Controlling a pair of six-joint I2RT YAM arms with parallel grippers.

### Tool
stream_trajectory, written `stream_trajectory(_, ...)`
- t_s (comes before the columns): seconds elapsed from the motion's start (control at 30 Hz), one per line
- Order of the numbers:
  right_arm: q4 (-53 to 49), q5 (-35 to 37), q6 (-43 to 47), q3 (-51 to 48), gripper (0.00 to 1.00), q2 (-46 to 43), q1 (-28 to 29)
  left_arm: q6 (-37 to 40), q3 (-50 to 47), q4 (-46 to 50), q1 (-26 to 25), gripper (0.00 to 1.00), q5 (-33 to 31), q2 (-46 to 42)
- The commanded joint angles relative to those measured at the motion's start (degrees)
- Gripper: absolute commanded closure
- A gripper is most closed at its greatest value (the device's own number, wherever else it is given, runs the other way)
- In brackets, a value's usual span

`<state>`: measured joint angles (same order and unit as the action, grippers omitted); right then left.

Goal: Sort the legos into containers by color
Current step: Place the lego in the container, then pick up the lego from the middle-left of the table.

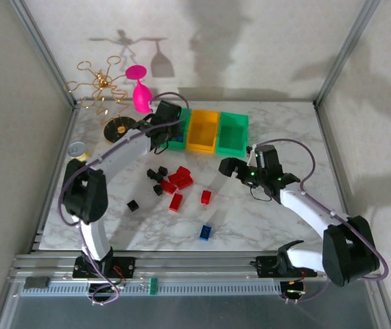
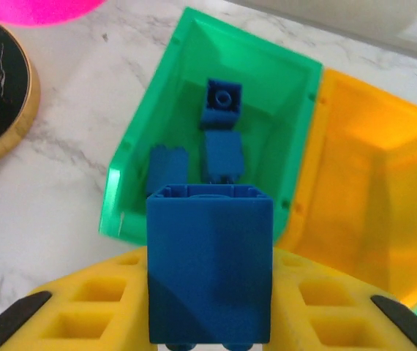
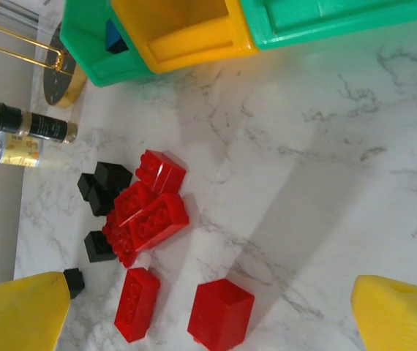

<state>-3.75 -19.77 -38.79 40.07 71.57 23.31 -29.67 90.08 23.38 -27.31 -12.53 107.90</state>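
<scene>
My left gripper (image 2: 210, 311) is shut on a blue lego (image 2: 210, 256), holding it just above the near rim of the left green container (image 2: 139, 146). Three blue legos (image 2: 222, 102) lie inside that container. Beside it stand the yellow-orange container (image 1: 204, 130) and the right green container (image 1: 233, 132). My right gripper (image 1: 230, 166) hangs open over the table, nothing between its yellow fingers (image 3: 18, 311). Below it lies a red lego (image 3: 221, 313), with more red legos (image 3: 153, 219) and black legos (image 3: 106, 179) clustered to its left. One blue lego (image 1: 205, 232) lies alone near the front.
A pink glass (image 1: 140, 92), a gold wire stand (image 1: 103, 86) and a black round disc (image 1: 121, 128) crowd the back left corner. A small yellow tin (image 1: 77, 149) sits at the left edge. Metal frame posts border the table.
</scene>
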Motion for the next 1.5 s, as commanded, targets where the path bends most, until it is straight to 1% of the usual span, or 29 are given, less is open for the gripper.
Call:
stream_trajectory(0.0,2.13,-0.63,0.31,2.29,0.01,1.16,0.45,2.02,6.47,0.86,1.06,0.75,-0.85,6.35)
stream_trajectory(0.17,1.60,0.64,0.83,1.85,0.01,1.14,0.48,2.64,10.32,0.26,1.71,0.75,-2.47,12.99)
stream_trajectory(0.27,0.88,1.05,1.32,1.76,0.01,1.03,0.48,3.40,11.79,0.96,1.74,0.73,-6.23,15.33)
stream_trajectory(0.33,0.51,1.22,1.64,1.76,0.01,0.88,0.49,4.08,12.71,1.60,1.87,0.71,-6.03,16.40)
stream_trajectory(0.53,0.84,1.28,1.54,2.00,0.01,1.15,0.46,5.51,12.84,1.70,1.69,0.61,-4.53,15.84)
stream_trajectory(0.63,0.57,1.30,1.82,2.61,0.01,1.48,0.42,5.84,12.50,1.60,1.65,0.58,-3.22,14.74)
stream_trajectory(0.8,-0.18,1.29,2.23,3.74,0.01,1.48,0.43,6.09,13.27,2.71,1.65,0.55,-3.14,13.78)
stream_trajectory(0.9,-1.47,1.73,3.05,4.22,0.01,1.03,0.42,5.05,12.19,3.06,1.41,0.55,-0.18,11.53)
stream_trajectory(1.1,-4.00,2.38,4.48,3.80,0.01,0.23,0.42,3.04,4.83,2.10,-1.11,0.53,2.56,3.53)
stream_trajectory(1.2,-5.19,2.44,5.18,2.97,0.01,-0.37,0.40,1.86,-0.92,1.33,-3.33,0.52,4.38,-0.97)
stream_trajectory(1.37,-7.42,1.78,5.80,0.80,0.01,-1.62,0.37,-1.19,-10.28,1.36,-8.11,0.51,3.18,-8.79)
stream_trajectory(1.47,-8.37,1.06,5.82,-0.88,0.01,-2.85,0.39,-3.10,-16.15,-0.08,-11.09,0.50,5.63,-13.17)
